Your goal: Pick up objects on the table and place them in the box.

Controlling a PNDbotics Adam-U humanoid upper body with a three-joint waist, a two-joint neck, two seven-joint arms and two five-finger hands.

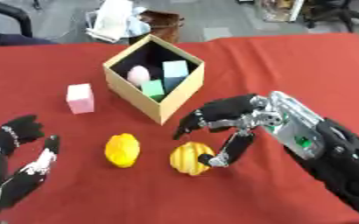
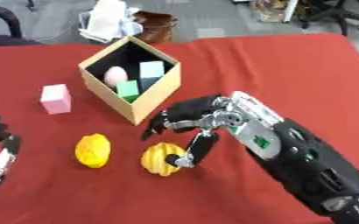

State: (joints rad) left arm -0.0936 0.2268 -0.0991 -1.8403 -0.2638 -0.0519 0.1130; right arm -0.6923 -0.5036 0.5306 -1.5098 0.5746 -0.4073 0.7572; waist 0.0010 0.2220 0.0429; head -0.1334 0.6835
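Observation:
An open cardboard box stands on the red table and holds a pink egg shape, a light blue block and a green block. A pink block lies left of the box. Two yellow ridged objects lie in front of it, one at the left and one at the right. My right hand arches over the right one. Its thumb touches that object's right side and its fingers hang just above its upper left, not closed on it. My left hand hovers open at the lower left corner.
The red cloth stretches bare to the right of the box. Beyond the table's far edge a white bag and a brown bag sit on the floor. A dark chair is at the upper left.

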